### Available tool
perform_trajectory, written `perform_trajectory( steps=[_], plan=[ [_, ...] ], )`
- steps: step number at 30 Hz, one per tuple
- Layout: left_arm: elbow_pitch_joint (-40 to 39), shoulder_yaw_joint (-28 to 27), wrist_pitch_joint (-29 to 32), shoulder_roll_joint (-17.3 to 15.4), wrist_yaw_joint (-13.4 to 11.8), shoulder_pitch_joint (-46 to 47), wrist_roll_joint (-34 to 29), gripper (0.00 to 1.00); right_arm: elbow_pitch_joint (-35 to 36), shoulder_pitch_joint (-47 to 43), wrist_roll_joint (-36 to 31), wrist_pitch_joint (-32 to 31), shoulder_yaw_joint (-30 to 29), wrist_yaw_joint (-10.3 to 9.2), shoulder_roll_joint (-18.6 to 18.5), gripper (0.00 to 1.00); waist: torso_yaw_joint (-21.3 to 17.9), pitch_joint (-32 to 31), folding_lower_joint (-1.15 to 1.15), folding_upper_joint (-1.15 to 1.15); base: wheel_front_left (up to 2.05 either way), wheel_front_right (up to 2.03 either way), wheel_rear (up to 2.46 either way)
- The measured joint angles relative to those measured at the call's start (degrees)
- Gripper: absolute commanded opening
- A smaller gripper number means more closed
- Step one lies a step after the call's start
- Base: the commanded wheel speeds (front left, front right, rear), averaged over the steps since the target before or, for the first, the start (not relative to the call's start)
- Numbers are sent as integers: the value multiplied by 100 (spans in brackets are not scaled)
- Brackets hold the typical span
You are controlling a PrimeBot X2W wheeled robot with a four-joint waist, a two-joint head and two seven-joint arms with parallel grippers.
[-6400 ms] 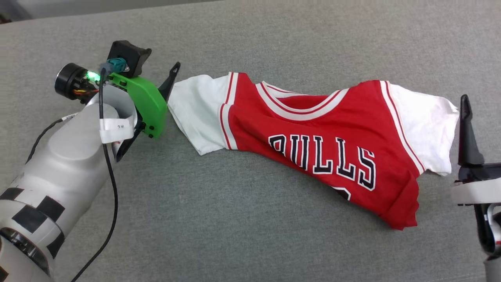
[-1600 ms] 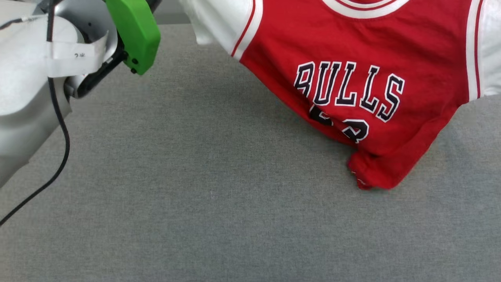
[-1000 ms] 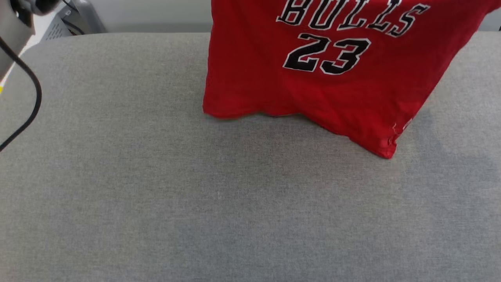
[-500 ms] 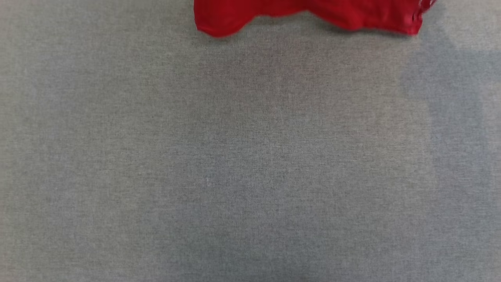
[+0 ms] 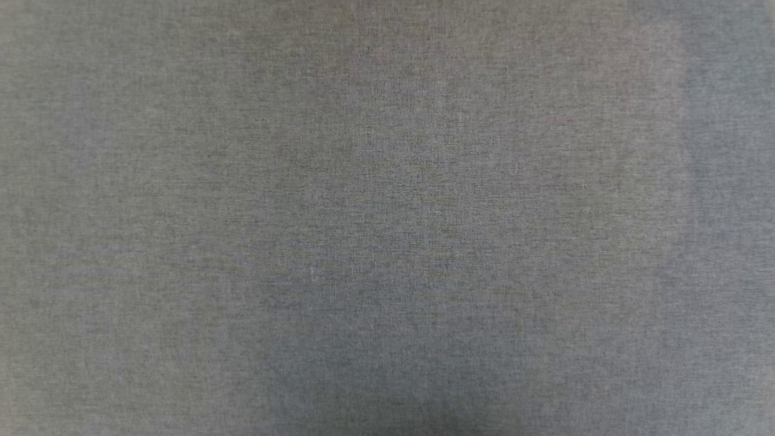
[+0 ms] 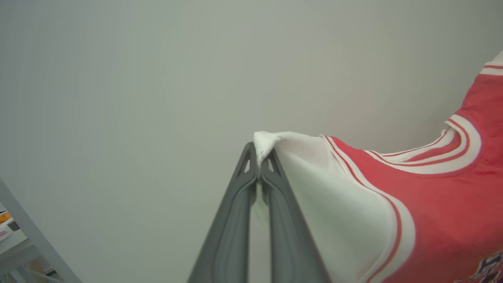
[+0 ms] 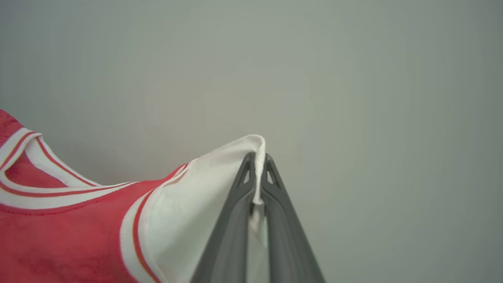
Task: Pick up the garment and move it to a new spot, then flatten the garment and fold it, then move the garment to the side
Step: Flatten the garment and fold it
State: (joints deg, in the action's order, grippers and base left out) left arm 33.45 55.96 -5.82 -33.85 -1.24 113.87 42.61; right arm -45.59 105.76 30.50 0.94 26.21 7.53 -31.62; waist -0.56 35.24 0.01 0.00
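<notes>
The garment (image 6: 432, 212) is suspended before a pale wall (image 6: 157, 78). One white sleeve edge is pinched between the pressed-together jaws of the left gripper (image 6: 258, 157), the other likewise by the right gripper (image 7: 257, 159). A red body and red-white striped trim are visible.

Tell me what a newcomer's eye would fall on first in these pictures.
The red jersey-style T-shirt with white sleeves and striped trim stands out against a plain pale background in both wrist views. The left gripper has its jaws shut on one white sleeve tip, and the right gripper has its jaws shut on the other. The head view looks down on a grey woven fabric surface.
</notes>
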Motion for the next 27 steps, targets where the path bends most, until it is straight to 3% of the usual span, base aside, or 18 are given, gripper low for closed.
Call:
perform_trajectory(
  steps=[9,15,22,27],
  plan=[
    [310,-16,-481,47,109,-874,368,0,-417,-623,622,578,477,0,232,0,-18,52,0,0,0,0,0],
    [233,-74,-784,0,175,-2037,700,0,-259,-1812,1218,1136,991,0,300,0,-40,-295,0,0,0,0,0],
    [-309,-89,-879,-47,-160,-3659,903,0,197,-3080,1469,1326,1324,0,163,0,-49,-801,-1,0,0,0,0],
    [-924,-436,-884,-225,-412,-5092,990,0,570,-4097,1528,1350,1506,0,-10,0,-44,-1233,-1,0,0,0,0]
  ],
)
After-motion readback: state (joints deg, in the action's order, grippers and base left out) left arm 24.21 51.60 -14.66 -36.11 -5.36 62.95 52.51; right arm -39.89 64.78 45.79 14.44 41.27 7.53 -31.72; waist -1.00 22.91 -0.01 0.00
